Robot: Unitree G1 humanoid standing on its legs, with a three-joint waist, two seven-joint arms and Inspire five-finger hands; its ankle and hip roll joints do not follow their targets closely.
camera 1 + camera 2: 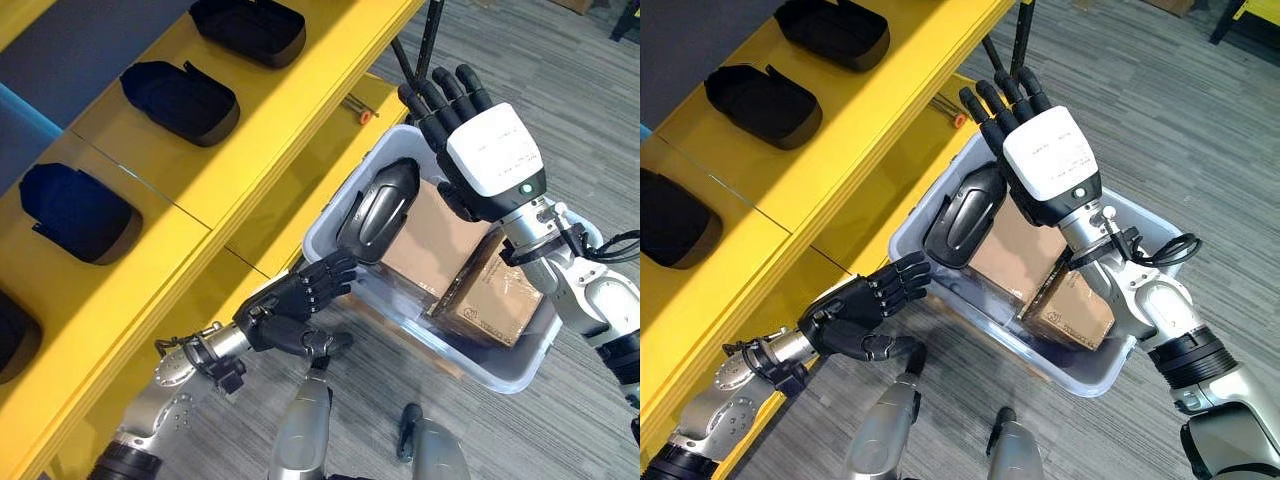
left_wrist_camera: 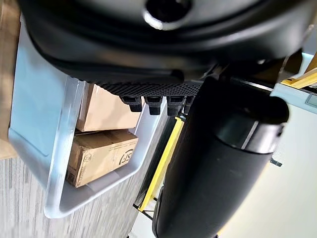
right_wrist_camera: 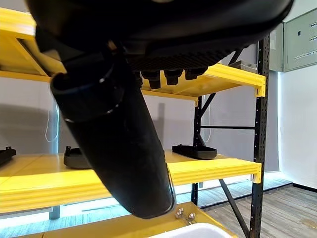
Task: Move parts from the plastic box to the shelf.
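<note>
A black curved part (image 1: 380, 208) stands on end in the far left corner of the grey-blue plastic box (image 1: 500, 375), leaning on a cardboard box (image 1: 430, 240). My right hand (image 1: 482, 145) hovers open just right of the part, fingers straight and pointing at the yellow shelf (image 1: 260, 130). Its wrist view shows the thumb (image 3: 119, 148) with nothing held. My left hand (image 1: 290, 310) is open at the box's near left rim, fingertips close under the part. The left thumb (image 2: 213, 168) is in that hand's wrist view, beside the box wall (image 2: 44, 124).
Four black parts (image 1: 180, 100) (image 1: 250, 28) (image 1: 80, 212) lie along the shelf board. A second cardboard box (image 1: 495, 300) lies in the plastic box. A small orange-tipped tool (image 1: 358, 108) rests on the lower shelf board, by a black shelf post (image 1: 425, 45). Grey carpet surrounds the box.
</note>
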